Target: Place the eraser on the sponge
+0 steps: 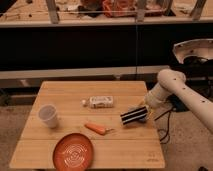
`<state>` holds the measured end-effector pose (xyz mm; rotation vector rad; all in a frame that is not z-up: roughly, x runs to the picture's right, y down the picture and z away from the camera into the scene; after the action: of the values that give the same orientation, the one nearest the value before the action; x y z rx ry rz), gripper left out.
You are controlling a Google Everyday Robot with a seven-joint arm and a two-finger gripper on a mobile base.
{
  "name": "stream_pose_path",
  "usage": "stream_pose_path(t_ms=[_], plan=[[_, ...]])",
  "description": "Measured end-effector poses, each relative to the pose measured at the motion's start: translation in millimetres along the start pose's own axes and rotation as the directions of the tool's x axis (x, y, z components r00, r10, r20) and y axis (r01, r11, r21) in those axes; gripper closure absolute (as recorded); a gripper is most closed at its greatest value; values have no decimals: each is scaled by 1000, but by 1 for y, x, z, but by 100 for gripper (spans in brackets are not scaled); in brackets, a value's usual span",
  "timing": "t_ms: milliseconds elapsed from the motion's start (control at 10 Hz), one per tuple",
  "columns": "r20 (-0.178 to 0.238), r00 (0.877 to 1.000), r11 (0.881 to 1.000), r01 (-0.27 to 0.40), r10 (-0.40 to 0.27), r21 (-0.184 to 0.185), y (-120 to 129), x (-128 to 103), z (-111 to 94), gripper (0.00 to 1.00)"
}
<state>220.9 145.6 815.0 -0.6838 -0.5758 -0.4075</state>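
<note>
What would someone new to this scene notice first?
The white robot arm stretches in from the right, its gripper at the black striped eraser near the right edge of the table. Then the bright orange plate at the front left, with a carrot lying mid-table.

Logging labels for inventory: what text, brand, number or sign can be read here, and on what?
White rectangular packet on the wooden table: print there, too blurred to read.
Black white-striped eraser block at the claw, table's right side: stripes only, no text.
Nothing else readable.
</note>
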Motion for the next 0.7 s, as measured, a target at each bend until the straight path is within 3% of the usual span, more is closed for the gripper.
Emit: stream_pose_path(t_ms=[100,300,700], plan=[[-1,1000,1000,2,-2,0,-1,0,0,89],[-1,1000,1000,4,-4,0,-3,-1,2,78],[-6,1000,1000,2,-2,-1,-3,1,3,74]])
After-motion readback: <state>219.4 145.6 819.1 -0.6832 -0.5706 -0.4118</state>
